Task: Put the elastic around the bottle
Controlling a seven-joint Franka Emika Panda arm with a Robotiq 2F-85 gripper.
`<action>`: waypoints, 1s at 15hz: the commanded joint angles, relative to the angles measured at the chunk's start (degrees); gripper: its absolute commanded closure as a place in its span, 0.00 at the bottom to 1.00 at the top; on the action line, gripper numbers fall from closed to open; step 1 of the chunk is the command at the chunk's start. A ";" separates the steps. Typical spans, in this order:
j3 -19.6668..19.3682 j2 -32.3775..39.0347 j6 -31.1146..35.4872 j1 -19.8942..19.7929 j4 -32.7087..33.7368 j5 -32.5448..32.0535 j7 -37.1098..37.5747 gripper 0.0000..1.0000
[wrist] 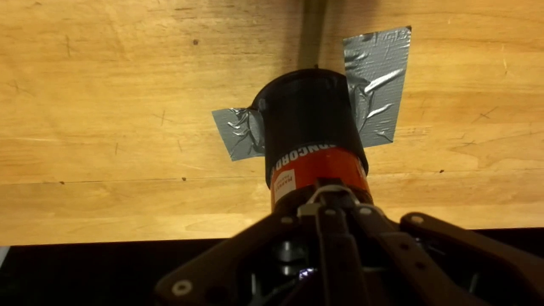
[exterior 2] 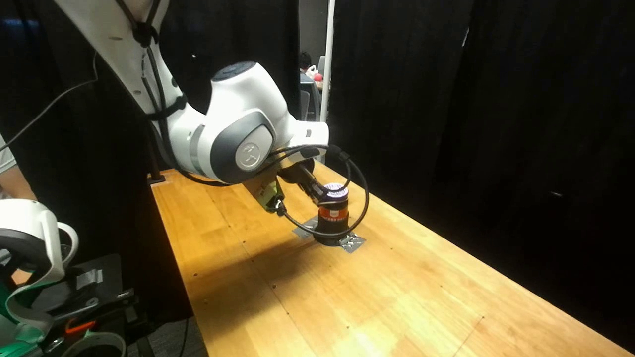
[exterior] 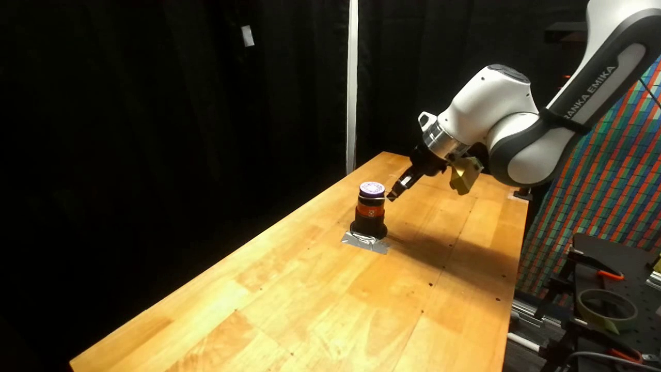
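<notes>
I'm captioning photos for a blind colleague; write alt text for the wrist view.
Closed end effector, a pale elastic across its tip, in front of a dark bottle with an orange band. Grey tape runs from both sides of its base onto a wooden table.

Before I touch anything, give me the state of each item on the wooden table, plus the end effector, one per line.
Orange-banded bottle: upright, taped down at its base.
Patterned lid: on the bottle.
Elastic: stretched across the bottle's front just below the lid; far side hidden.
End effector: closed on the elastic.
Duct tape pieces: wrinkled, stuck down on either side of the bottle's base.
</notes>
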 commanded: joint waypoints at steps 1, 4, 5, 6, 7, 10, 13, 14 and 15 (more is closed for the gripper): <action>-2.37 -1.97 8.40 2.86 -5.56 -0.02 -0.41 1.00; -1.66 -2.00 14.83 2.72 -8.22 0.21 -0.67 1.00; -2.72 -1.55 17.57 3.93 -8.77 1.57 -1.31 1.00; -3.14 -1.22 19.91 4.51 -9.31 2.60 -1.87 1.00; -3.79 -0.65 22.43 5.27 -9.65 4.05 -2.62 1.00; -4.59 0.56 28.65 6.89 -10.83 8.10 -4.63 1.00; 6.14 0.99 32.86 -1.31 -11.75 15.76 -11.51 1.00; 7.70 1.15 33.91 -2.24 -11.99 16.78 -12.29 1.00; 9.12 1.37 34.86 -3.12 -12.20 17.42 -12.80 1.00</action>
